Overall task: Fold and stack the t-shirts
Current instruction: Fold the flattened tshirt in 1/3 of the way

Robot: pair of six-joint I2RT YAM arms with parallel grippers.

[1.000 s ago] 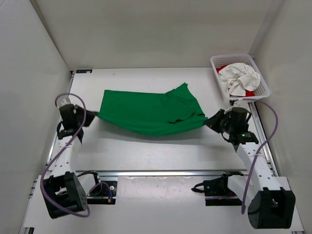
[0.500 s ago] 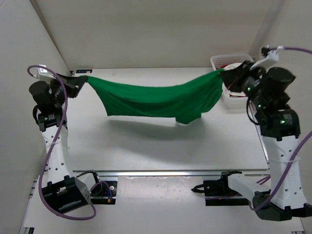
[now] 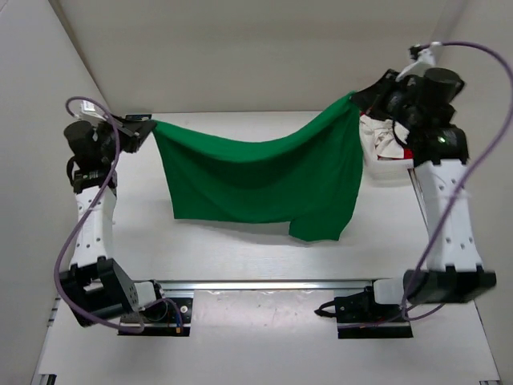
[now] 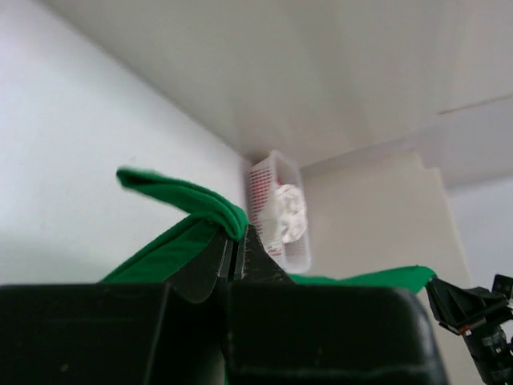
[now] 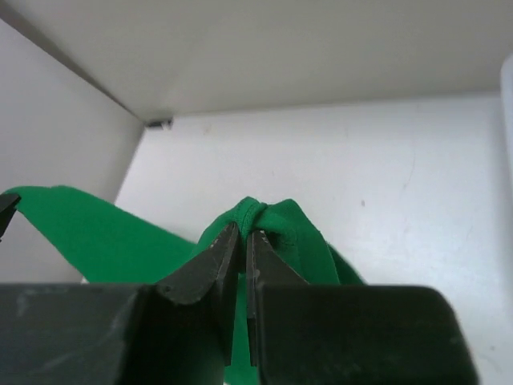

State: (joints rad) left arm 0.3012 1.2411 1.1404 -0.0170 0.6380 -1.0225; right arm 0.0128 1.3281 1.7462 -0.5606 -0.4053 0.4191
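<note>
hanging green t-shirt (image 3: pixel 256 176), pinched by left gripper (image 3: pixel 150 126), right gripper (image 3: pixel 355 98)

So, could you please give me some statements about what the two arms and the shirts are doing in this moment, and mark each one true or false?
1. The green shirt hangs spread between the left gripper and the right gripper. True.
2. The left gripper is open and holds nothing. False: it is shut on an edge of the green shirt.
3. The white shirt also hangs from the right gripper. False: it sits bunched in the basket.
4. The right gripper is shut on a bunched bit of the green shirt. True.
</note>
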